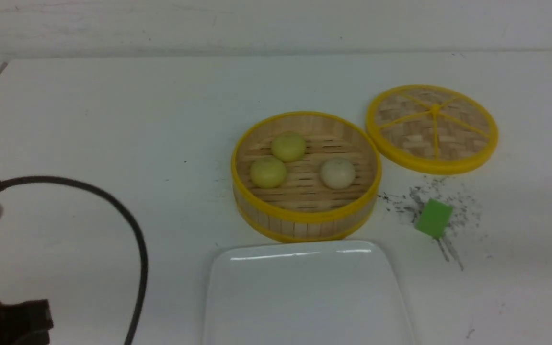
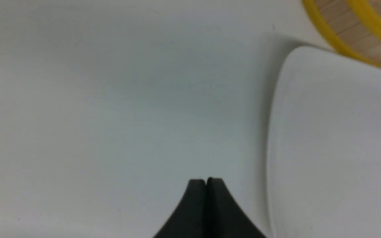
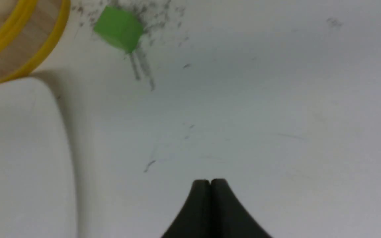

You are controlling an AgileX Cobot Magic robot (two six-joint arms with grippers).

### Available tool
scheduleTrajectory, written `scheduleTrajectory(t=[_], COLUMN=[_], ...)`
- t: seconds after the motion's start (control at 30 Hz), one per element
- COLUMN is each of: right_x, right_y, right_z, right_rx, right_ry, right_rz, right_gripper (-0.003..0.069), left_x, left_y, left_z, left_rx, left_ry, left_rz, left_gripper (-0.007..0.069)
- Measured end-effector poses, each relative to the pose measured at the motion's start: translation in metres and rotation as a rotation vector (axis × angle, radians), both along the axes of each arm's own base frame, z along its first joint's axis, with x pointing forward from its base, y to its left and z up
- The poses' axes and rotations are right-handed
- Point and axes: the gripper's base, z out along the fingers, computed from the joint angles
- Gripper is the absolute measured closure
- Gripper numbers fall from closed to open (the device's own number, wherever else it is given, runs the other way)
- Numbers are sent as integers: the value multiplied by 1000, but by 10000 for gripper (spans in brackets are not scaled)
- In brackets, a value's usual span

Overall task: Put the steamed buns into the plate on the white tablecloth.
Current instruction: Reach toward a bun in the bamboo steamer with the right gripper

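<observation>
Tabletop: covered by the white tablecloth (image 1: 113,120), matte, with dark specks on its right side; a black cable (image 1: 132,225) loops over the near left.
Left gripper (image 2: 206,180): jaws pressed together, holding nothing, over bare cloth just beside the plate's left edge.
Right gripper (image 3: 210,181): closed and empty too, over bare cloth near the plate's right edge.
Plate (image 1: 304,297): glossy white and nearest the robot, with nothing in it.
Basket (image 1: 304,218): round, yellow-rimmed and uncovered, just behind the plate's far rim.
Steamed buns: all three are in the basket. Two yellow-green ones (image 1: 268,172) (image 1: 289,146) sit close together on the left; whether they touch is unclear. The off-white one (image 1: 337,173) sits apart on the right.
Handling: probably light, soft and smooth-domed, so a hard squeeze could dent one or let it slip.
Hold: from above, with jaws opened wide, across the widest part of the dome. The off-white bun has the most room around it.
Cube (image 1: 433,218): green, right of the basket among the specks.
Lid (image 1: 432,128): woven, lying flat, farthest back on the right.
</observation>
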Motion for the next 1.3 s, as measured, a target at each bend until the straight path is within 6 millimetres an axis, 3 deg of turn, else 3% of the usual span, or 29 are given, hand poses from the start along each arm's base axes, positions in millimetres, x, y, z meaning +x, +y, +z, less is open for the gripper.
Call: scheduleTrajectory(t=[0.07, 0.13, 0.3, 0.37, 0.43, 0.5, 0.53, 0.57, 0.6, 0.63, 0.77, 0.9, 1.07, 1.13, 1.27, 1.3], right_x=[24, 34, 85, 96, 120, 130, 148, 148, 165, 167, 208, 244, 267, 275, 281, 282], right_y=[15, 20, 48, 55, 79, 89, 104, 106, 120, 123, 154, 172, 181, 183, 183, 183], right_z=[1, -1, -11, -12, -16, -14, -16, -19, -19, -23, -31, -52, -73, -93, -112, -114], right_rx=[95, 136, 279, 282, 248, 213, 161, 152, 95, 77, -76, -135, -157, -185, -219, -230], right_ry=[21, 29, 42, 48, 68, 58, 60, 68, 65, 73, 27, -8, -23, -6, 10, 8], right_rz=[138, 188, 383, 414, 498, 530, 558, 565, 584, 593, 616, 592, 583, 587, 595, 598], right_gripper=[665, 662, 649, 646, 641, 636, 627, 624, 603, 601, 497, 350, 234, 197, 214, 274], left_x=[16, 22, 34, 35, 37, 37, 37, 37, 37, 37, 37, 38, 38, 38, 38, 38], left_y=[-3, -4, -7, -7, -7, -7, -7, -7, -7, -7, -7, -7, -7, -7, -7, -6], left_z=[-1, -2, -11, -12, -12, -12, -12, -12, -12, -12, -12, -12, -12, -12, -12, -12], left_rx=[-2, -9, -26, -26, -24, -25, -25, -25, -25, -25, -25, -24, -23, -23, -23, -19], left_ry=[38, 54, 109, 112, 109, 106, 106, 106, 106, 106, 104, 99, 99, 99, 99, 96], left_rz=[-37, -47, -64, -63, -62, -61, -62, -62, -62, -62, -62, -60, -60, -60, -60, -60], left_gripper=[622, 622, 622, 622, 621, 617, 608, 606, 594, 593, 549, 492, 434, 408, 392, 391])
